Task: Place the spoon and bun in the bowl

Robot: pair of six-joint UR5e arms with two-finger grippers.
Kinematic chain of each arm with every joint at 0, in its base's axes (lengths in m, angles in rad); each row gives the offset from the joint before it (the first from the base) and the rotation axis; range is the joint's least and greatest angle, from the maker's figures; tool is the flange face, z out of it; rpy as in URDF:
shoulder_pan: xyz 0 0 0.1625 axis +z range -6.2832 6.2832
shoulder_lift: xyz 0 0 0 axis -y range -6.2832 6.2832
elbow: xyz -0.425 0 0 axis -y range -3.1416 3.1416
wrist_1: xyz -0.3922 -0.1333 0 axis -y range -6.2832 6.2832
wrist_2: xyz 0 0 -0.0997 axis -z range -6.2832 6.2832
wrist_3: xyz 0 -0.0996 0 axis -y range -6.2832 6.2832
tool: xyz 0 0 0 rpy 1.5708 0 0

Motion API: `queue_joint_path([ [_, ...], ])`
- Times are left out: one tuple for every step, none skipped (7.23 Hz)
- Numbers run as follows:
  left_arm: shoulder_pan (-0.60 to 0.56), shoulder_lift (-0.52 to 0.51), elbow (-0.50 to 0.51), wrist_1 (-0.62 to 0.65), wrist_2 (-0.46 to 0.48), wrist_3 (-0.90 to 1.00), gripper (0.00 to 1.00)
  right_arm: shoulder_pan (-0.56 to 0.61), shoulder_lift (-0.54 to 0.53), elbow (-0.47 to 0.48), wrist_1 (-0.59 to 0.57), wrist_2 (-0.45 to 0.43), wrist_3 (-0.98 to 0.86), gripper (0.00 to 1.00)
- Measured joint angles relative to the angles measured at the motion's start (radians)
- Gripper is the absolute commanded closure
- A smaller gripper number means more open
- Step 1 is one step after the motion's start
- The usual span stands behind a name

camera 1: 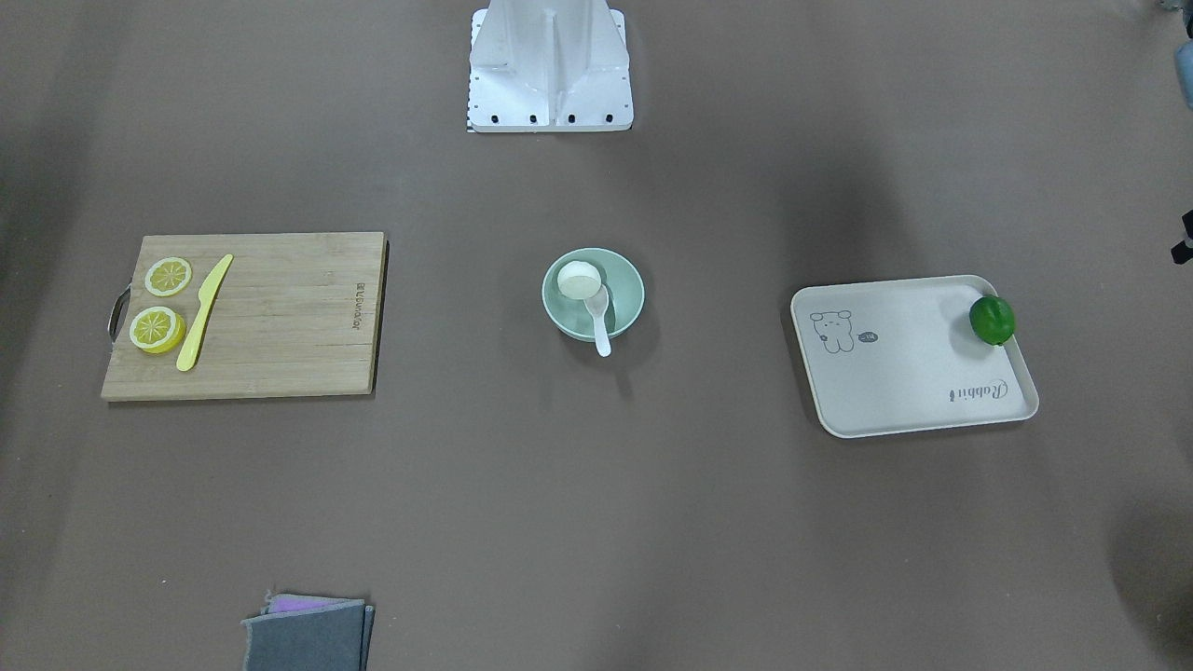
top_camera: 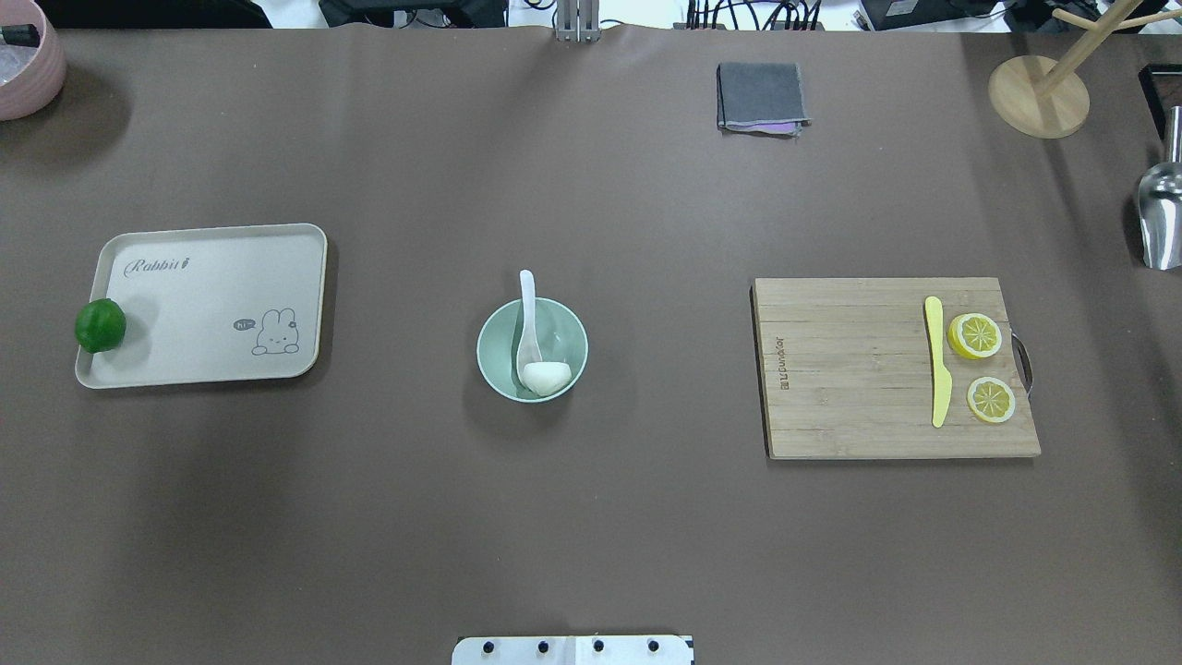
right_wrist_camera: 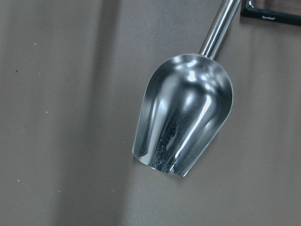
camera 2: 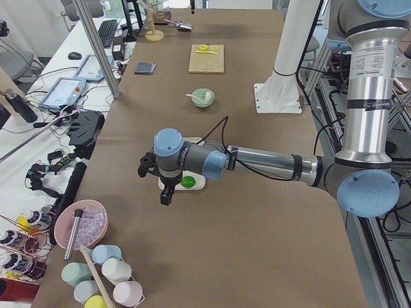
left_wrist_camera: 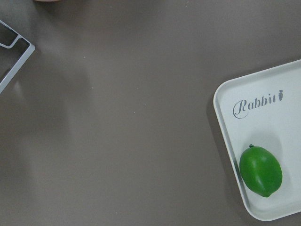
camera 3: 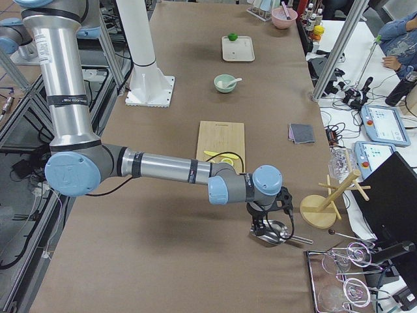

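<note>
The pale mint-green bowl point(top_camera: 566, 325) stands at the table's middle and also shows in the front-facing view point(camera 1: 627, 280). The white bun point(top_camera: 546, 376) lies inside it, flat side up in the front-facing view point(camera 1: 578, 280). The white spoon point(top_camera: 527, 312) rests in the bowl with its handle over the rim point(camera 1: 601, 328). My left gripper point(camera 2: 167, 192) hangs over the table by the cream tray, far from the bowl. My right gripper point(camera 3: 264, 228) hangs over a metal scoop at the other end. I cannot tell whether either is open or shut.
A cream tray point(top_camera: 212, 305) holds a green lime point(top_camera: 100, 325). A wooden cutting board point(top_camera: 850, 369) carries a yellow knife point(top_camera: 938, 362) and two lemon slices point(top_camera: 974, 335). A grey cloth point(top_camera: 760, 97), a metal scoop point(right_wrist_camera: 183, 122), a wooden stand point(top_camera: 1039, 95) and a pink bowl point(top_camera: 32, 69) sit near the table's edges.
</note>
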Motion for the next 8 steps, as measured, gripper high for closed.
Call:
queue_joint_path([
  [-0.001, -0.003, 0.004, 0.003, 0.001, 0.0, 0.02, 0.001, 0.007, 0.013, -0.003, -0.001, 0.0, 0.0],
  [-0.009, -0.001, 0.013, 0.006, 0.001, 0.001, 0.02, 0.002, 0.008, 0.03, -0.008, -0.002, 0.001, 0.0],
  [-0.028, 0.001, 0.02, 0.016, 0.001, 0.001, 0.02, 0.003, 0.004, 0.055, -0.011, -0.001, 0.008, 0.0],
  [-0.045, 0.004, 0.025, 0.034, 0.001, 0.001, 0.02, 0.003, -0.004, 0.082, -0.012, 0.0, 0.035, 0.0],
  [-0.055, 0.009, 0.026, 0.049, 0.003, 0.003, 0.02, 0.003, -0.013, 0.098, -0.011, 0.002, 0.069, 0.0],
  [-0.059, 0.018, 0.026, 0.055, 0.01, 0.006, 0.02, 0.003, -0.019, 0.107, -0.009, 0.001, 0.087, 0.0],
  [-0.061, 0.024, 0.026, 0.056, 0.034, 0.008, 0.02, 0.003, -0.029, 0.114, -0.006, 0.0, 0.095, 0.0],
  [-0.06, 0.025, 0.026, 0.056, 0.073, 0.009, 0.02, 0.003, -0.051, 0.126, -0.003, 0.007, 0.097, 0.0],
])
